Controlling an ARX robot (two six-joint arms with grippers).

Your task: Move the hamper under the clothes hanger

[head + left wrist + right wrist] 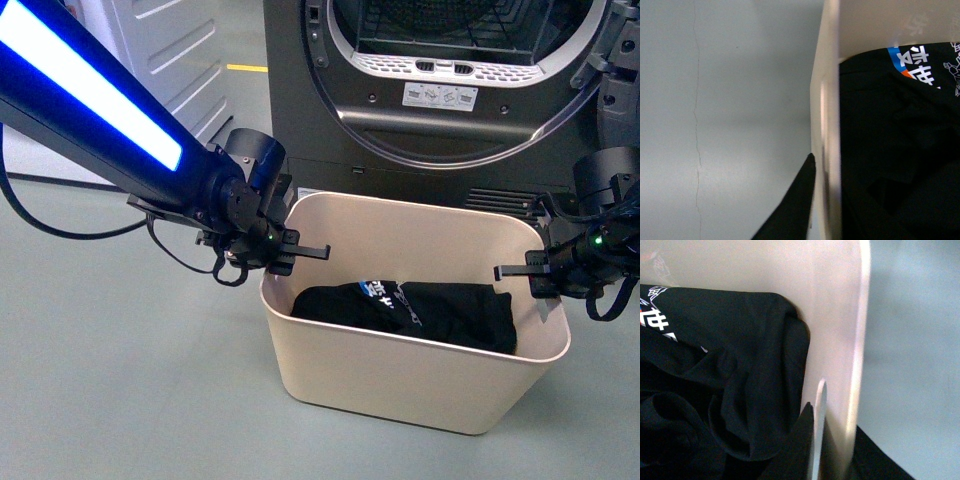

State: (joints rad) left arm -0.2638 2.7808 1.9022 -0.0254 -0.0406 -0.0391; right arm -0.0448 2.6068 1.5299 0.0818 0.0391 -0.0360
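The dark grey dryer (420,100) stands at the back, its round drum opening facing the robot. The hamper (400,385) sits on the floor (110,380) just in front of the dryer, between the two arms. The clothes hanger is not in view in any picture. A black printed garment (420,315) lies in the bottom of the hamper. Handling: the bin appears to be rigid, smooth plastic and lightly loaded. Expect it to slide or lift easily, but to slip under a weak pinch. Take hold at the rim of both end walls and keep it level to prevent tilting. The right gripper (525,270) straddles the right end wall, one finger (792,450) inside and one outside, pinching it. The left gripper (300,252) is at the left rim. Only its outer finger (795,210) shows against the wall, so it cannot be told whether that gripper is closed.
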